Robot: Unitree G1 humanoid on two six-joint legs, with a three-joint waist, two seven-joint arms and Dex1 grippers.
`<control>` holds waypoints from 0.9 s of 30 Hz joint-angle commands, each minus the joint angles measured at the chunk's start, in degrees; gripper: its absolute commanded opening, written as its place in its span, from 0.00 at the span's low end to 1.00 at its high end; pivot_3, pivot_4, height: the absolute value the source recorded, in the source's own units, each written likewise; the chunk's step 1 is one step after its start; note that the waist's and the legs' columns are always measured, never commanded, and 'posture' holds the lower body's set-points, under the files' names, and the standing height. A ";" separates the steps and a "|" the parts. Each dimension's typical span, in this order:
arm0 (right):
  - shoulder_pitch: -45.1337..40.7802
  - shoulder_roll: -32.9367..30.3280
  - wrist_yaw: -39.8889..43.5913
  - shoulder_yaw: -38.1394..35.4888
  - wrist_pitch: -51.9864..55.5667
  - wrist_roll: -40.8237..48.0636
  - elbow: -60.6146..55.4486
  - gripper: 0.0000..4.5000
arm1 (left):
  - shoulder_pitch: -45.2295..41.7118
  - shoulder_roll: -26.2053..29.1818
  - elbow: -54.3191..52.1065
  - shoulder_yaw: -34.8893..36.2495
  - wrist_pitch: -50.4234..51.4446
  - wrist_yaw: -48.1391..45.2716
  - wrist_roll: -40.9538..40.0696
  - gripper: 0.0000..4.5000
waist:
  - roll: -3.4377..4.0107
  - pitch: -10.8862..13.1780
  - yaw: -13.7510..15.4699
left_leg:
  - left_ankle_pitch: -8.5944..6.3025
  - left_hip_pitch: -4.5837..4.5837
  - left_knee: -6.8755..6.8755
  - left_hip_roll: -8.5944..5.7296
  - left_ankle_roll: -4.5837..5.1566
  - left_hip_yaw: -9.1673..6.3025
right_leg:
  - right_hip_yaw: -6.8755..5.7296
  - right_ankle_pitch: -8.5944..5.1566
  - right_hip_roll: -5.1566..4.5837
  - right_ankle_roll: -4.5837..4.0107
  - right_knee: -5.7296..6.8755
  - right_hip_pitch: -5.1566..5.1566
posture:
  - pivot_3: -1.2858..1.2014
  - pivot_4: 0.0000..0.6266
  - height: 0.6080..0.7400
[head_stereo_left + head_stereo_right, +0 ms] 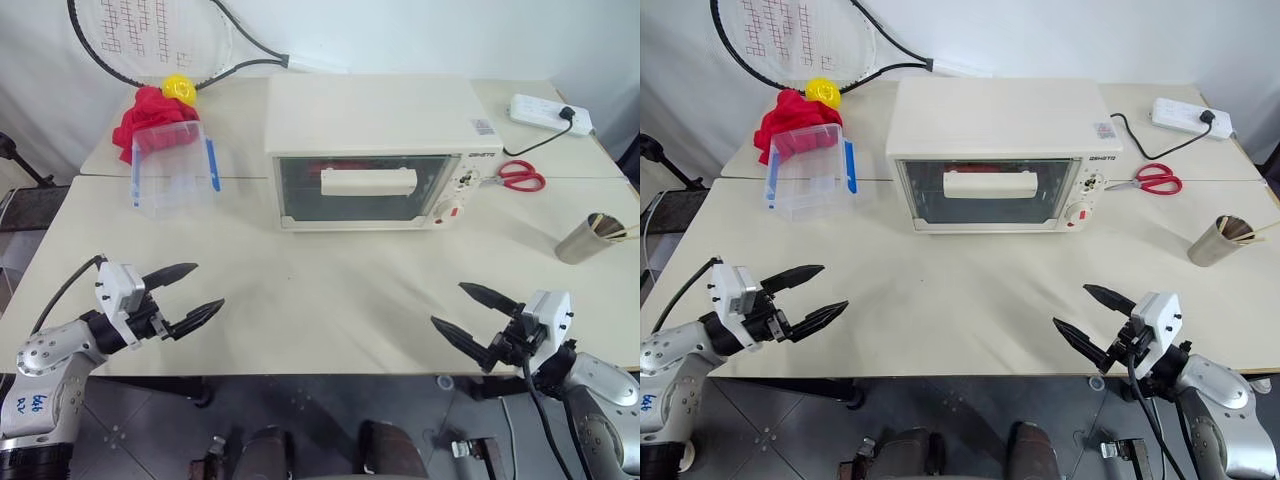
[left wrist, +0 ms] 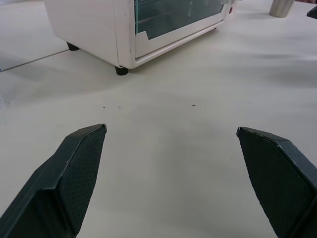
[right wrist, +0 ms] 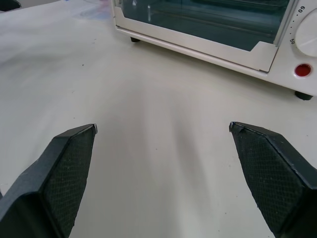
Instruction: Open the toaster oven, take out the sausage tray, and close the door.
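Toaster oven: cream-white boxy toaster oven (image 1: 385,150) sits far centre on the pale desk (image 1: 320,300), well apart from both claws, roughly midway between them and beyond.
Oven axis: long side runs left to right; glass front faces the near edge.
Door: glass-paned door with cream frame (image 1: 358,188) stands upright and shut; its wide cream bar handle (image 1: 367,182) lies level across the pane, left to right.
Control panel: at the oven's right end, with knobs and a red button (image 3: 302,70) low down.
Sausage tray: cannot make it out behind the glass; only a red tint shows through the pane.
Left claw: black two-fingered left claw (image 1: 192,293) at near left over the desk, fingers spread wide, nothing between them, pointing right and slightly far, toward the oven's left corner.
Right claw: black two-fingered right claw (image 1: 466,312) at near right, fingers spread wide, empty, pointing left and far, toward the oven's right end.
Left of oven: clear plastic box with blue handles (image 1: 172,168); behind it a red cloth (image 1: 148,112), a yellow ball (image 1: 179,87) and a racket (image 1: 150,40).
Right of oven: red-handled scissors (image 1: 519,178), a white power strip (image 1: 550,113), a metal cup (image 1: 586,238) with sticks.
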 commanded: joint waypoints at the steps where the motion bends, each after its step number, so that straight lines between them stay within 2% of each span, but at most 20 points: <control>1: 0.12 -0.13 0.62 -1.27 -1.51 0.21 -0.28 1.00 | 1.06 2.04 -3.57 -0.92 3.61 -0.93 -0.94 1.00 | 0.00 0.00 -0.04 | 0.00 0.00 0.00 -0.01 0.00 0.02 | 0.00 0.00 0.00 0.00 0.01 0.00 | 0.52 0.24 1.00; 4: -3.12 -0.12 0.05 -0.92 1.39 3.49 -1.94 1.00 | -2.07 -1.78 -4.08 3.59 4.03 1.40 -7.96 1.00 | 0.00 0.00 -0.03 | 0.00 0.00 0.02 0.05 0.00 0.03 | 0.03 0.00 0.00 0.00 0.02 0.00 | 0.52 0.24 1.00; 7: -7.98 -0.30 -1.52 -0.43 6.27 7.64 -3.53 1.00 | -4.54 -0.63 -4.24 7.12 13.77 -0.63 -20.46 1.00 | -0.01 0.00 -0.10 | 0.00 0.02 0.11 0.09 0.00 -0.02 | 0.05 0.00 -0.01 0.01 0.13 0.00 | 0.52 0.24 1.00; 8: -10.18 -0.29 -2.28 -0.13 8.10 8.97 -3.80 1.00 | -5.52 -0.44 -4.36 7.39 15.00 0.09 -21.47 1.00 | -0.01 0.00 -0.14 | 0.00 0.04 0.10 0.11 0.00 -0.03 | 0.06 0.00 -0.01 0.01 0.15 0.00 | 0.52 0.24 1.00; 11: -16.66 -0.14 -3.93 1.15 12.24 10.86 -3.15 1.00 | -7.15 0.21 -5.77 6.39 15.95 0.50 -20.98 1.00 | -0.01 0.00 -0.22 | 0.00 0.04 0.09 0.08 0.00 -0.04 | 0.06 0.00 -0.01 0.00 0.14 0.00 | 0.52 0.24 1.00; 14: -26.62 1.48 -4.65 3.89 15.61 11.80 1.09 1.00 | -9.06 0.27 -7.44 4.86 17.89 -0.08 -22.01 1.00 | -0.01 0.00 -0.26 | -0.01 0.02 0.10 -0.02 0.01 0.04 | 0.09 0.00 0.02 0.00 0.13 -0.03 | 0.52 0.24 1.00; 17: -32.43 2.49 -3.53 6.31 15.78 9.52 5.65 1.00 | -9.56 0.28 -7.72 3.78 19.26 -0.63 -22.24 1.00 | -0.01 0.00 -0.08 | -0.01 -0.03 0.11 -0.03 0.00 0.09 | 0.12 0.00 0.13 0.00 0.15 -0.12 | 0.52 0.24 1.00; 22: -36.75 3.72 -0.21 9.23 13.71 7.23 9.93 1.00 | -8.91 -0.24 -8.48 2.92 19.21 -0.69 -21.09 1.00 | -0.02 0.00 -0.18 | -0.07 -0.19 0.10 -0.04 -0.04 0.31 | 0.08 0.00 0.20 -0.01 0.12 -0.22 | 0.52 0.24 1.00; 27: -37.26 4.33 3.77 10.61 11.55 5.97 9.58 1.00 | -8.10 -0.06 -9.08 2.80 19.32 0.10 -20.66 1.00 | -0.02 0.00 -0.25 | -0.06 -0.16 0.13 0.04 -0.06 0.36 | 0.14 0.00 0.30 -0.01 0.11 -0.25 | 0.52 0.24 1.00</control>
